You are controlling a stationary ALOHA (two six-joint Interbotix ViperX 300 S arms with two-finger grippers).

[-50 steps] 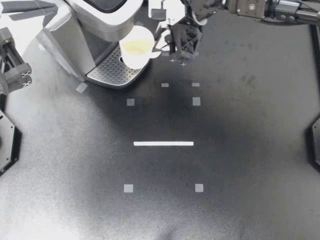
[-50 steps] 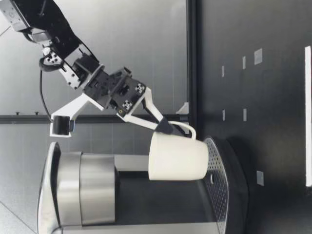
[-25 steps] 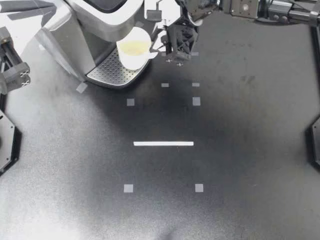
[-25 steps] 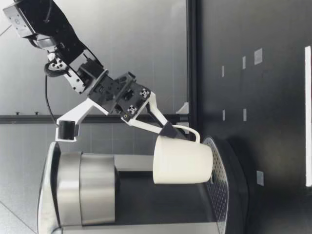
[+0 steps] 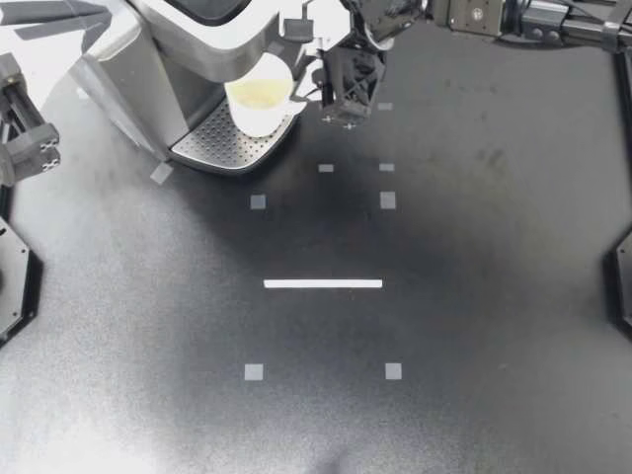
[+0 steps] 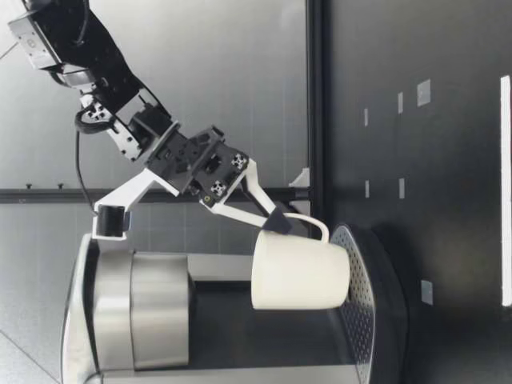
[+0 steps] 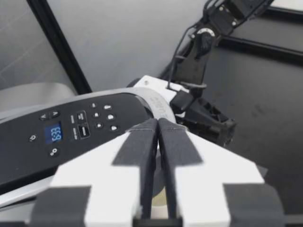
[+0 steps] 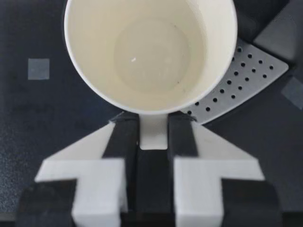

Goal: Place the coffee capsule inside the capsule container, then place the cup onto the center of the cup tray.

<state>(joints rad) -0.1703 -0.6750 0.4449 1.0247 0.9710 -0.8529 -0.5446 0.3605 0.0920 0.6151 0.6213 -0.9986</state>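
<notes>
A white cup [image 5: 260,99] hangs just above the perforated cup tray [image 5: 219,143] of the coffee machine [image 5: 178,49]. My right gripper [image 5: 312,93] is shut on the cup's handle [image 8: 153,132], one finger on each side. In the low view the cup [image 6: 300,274] sits slightly tilted, its base close over the tray [image 6: 362,298]. The right wrist view looks into the empty cup [image 8: 147,56], which covers part of the tray [image 8: 248,82]. My left gripper [image 5: 105,18] is shut and empty, held high beside the machine's top. No capsule shows.
The machine's control panel [image 7: 71,130] shows in the left wrist view. On the black table lie a white tape strip [image 5: 323,283] and several small grey tape squares [image 5: 387,200]. The machine's head [image 6: 140,316] overhangs the tray.
My right gripper has carried the cup toward the machine and lower, from the tray's outer edge to over the tray. The left arm has not moved.
</notes>
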